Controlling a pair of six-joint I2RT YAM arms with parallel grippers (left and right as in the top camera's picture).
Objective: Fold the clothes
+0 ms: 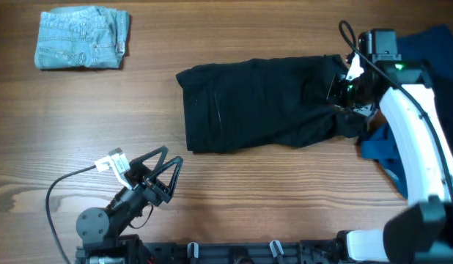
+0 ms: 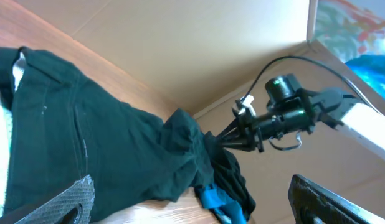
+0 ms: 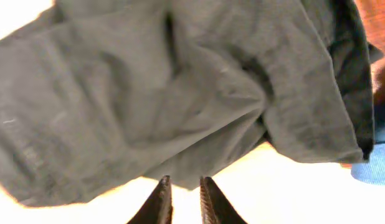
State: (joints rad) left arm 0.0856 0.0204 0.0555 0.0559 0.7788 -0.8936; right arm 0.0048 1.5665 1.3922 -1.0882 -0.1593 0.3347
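The black trousers (image 1: 263,103) lay lengthwise across the desk (image 1: 80,147), left of the right end effector (image 1: 342,89), which hovered at their bunched end, nearly closed, holding nothing; the left end effector (image 1: 168,165) sat farther off, spread wide.

Folded jeans (image 1: 83,38) far left on table (image 1: 270,198); trousers (image 1: 259,103) centre; cloth (image 1: 424,88) right.

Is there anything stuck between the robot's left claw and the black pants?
Nothing visible. Between the left gripper and the black pants lies only bare wooden table. The folded jeans sit far off in the corner, and the right gripper is at the pants' other end.
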